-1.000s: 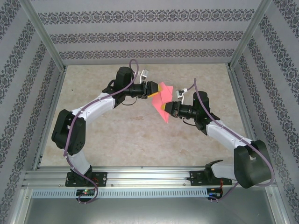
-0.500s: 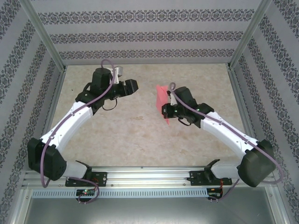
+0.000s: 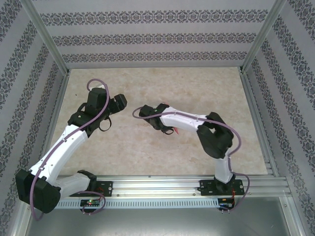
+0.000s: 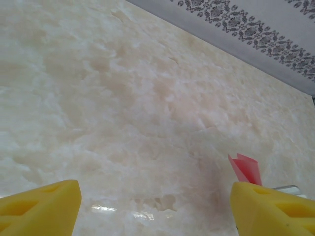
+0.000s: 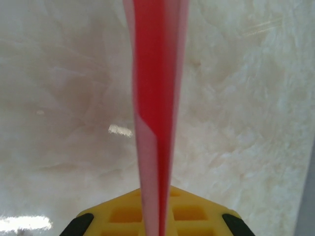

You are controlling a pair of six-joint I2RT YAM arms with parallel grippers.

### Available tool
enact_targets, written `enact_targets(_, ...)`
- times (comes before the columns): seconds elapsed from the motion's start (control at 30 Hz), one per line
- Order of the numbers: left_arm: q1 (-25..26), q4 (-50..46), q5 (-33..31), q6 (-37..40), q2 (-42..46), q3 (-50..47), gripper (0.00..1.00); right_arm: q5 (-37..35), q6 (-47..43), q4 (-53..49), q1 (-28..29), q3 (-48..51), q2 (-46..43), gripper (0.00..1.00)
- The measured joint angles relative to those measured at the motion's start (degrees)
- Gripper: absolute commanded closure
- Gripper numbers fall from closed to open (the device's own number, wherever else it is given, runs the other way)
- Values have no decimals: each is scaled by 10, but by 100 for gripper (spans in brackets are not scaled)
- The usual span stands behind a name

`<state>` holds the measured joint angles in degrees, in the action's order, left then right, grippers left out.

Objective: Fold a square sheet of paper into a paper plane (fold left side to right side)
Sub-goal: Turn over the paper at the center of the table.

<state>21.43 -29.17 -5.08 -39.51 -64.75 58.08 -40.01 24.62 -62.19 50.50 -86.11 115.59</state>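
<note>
Standing edge-on at centre frame: 1 folded salmon-pink paper plane [image 5: 155, 98], pinched in the right gripper [image 5: 156, 216]. Fingers [image 4: 39, 204] of the left gripper [image 4: 155, 209] stood wide apart over bare table [image 4: 123, 98], wall [image 4: 246, 19] at upper right.

Before you, a cream marble-patterned tabletop [image 3: 147, 147] catches patches of glare, boxed on three sides by white walls [image 3: 157, 37] banded with grey floral wallpaper. Aluminium posts [image 3: 45, 39] rise at the far corners, and a slotted aluminium rail [image 3: 157, 183] runs along your near edge.
</note>
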Motion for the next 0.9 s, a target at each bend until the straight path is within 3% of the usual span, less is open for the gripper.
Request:
enact_targets(0.23,0,-6,-6,-5,0,-2,19,-45,-4,-35,4,-82,112,85)
enact_targets(0.47,-1,-14,-6,-6,-2,-2,19,-14,-15,-36,14,-95,144,53)
enact_targets(0.57,-1,-23,-2,-6,-5,-2,19,33,-29,5,19,-51,104,30)
enact_targets(0.63,-1,-25,3,-6,-7,-2,18,79,-33,28,19,-14,56,23)
enact_targets(0.8,-4,-20,42,-6,-31,-2,20,179,-27,80,13,64,-85,22)
enact_targets(0.9,-4,14,104,-12,-75,-5,24,233,-17,117,-16,116,-175,21)
